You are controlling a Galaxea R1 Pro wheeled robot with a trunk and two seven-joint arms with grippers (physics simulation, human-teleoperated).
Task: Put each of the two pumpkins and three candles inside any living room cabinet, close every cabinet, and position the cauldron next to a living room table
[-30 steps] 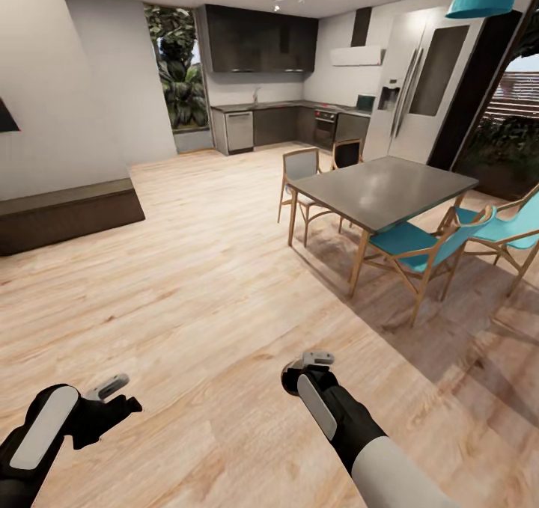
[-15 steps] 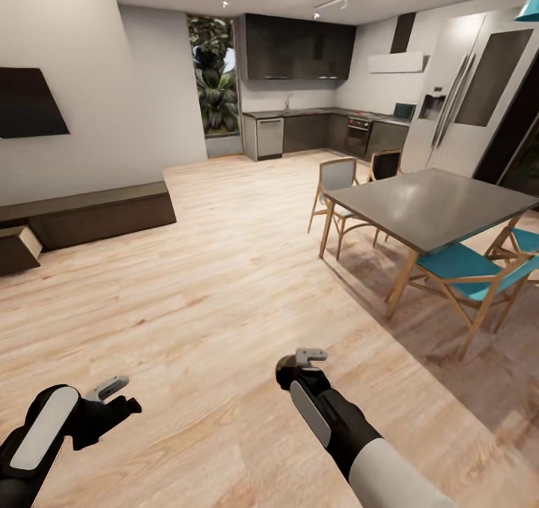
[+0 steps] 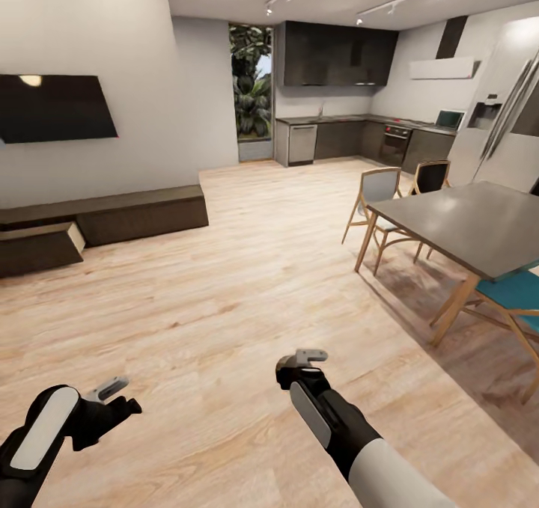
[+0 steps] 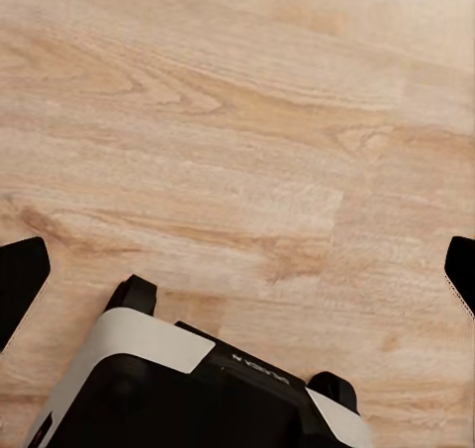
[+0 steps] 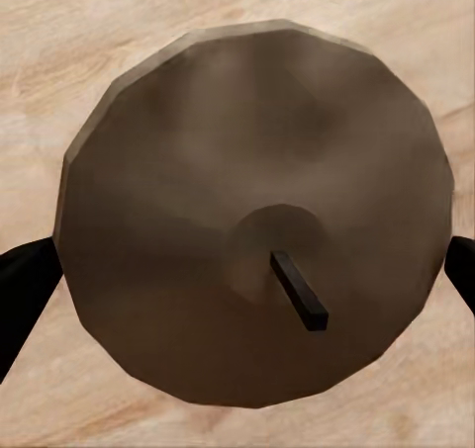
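1. The cabinet (image 3: 105, 220) stands along the wall under the TV (image 3: 56, 108), one drawer open; heavy and rigid, best pushed at its front
2. The right gripper (image 3: 299, 369) clamps a candle (image 5: 252, 216): judged light, stiff, held by its sides, wick seen from the right wrist
3. The left gripper (image 3: 112, 396) hangs apart, empty
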